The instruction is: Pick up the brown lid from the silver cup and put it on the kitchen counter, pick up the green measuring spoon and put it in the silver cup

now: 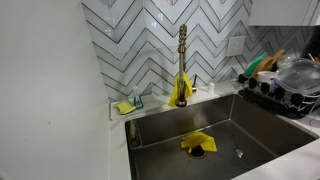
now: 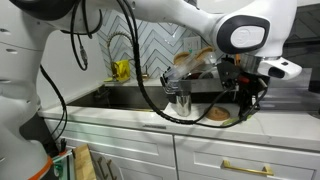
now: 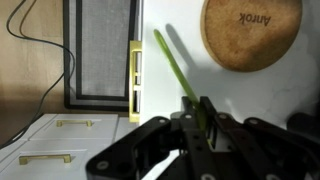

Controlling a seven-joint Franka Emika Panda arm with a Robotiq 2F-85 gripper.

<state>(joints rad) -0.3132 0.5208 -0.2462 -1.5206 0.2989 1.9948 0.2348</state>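
Wrist view shows my gripper (image 3: 203,112) pinching the green spoon (image 3: 172,58) by its thin handle, which I judge light, stiff and slippery.

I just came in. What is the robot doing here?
The robot arm works at the kitchen counter beside the sink. The brown lid already lies on the counter, off the silver cup. In the wrist view the gripper appears shut on the green measuring spoon. The spoon is not yet in the cup.
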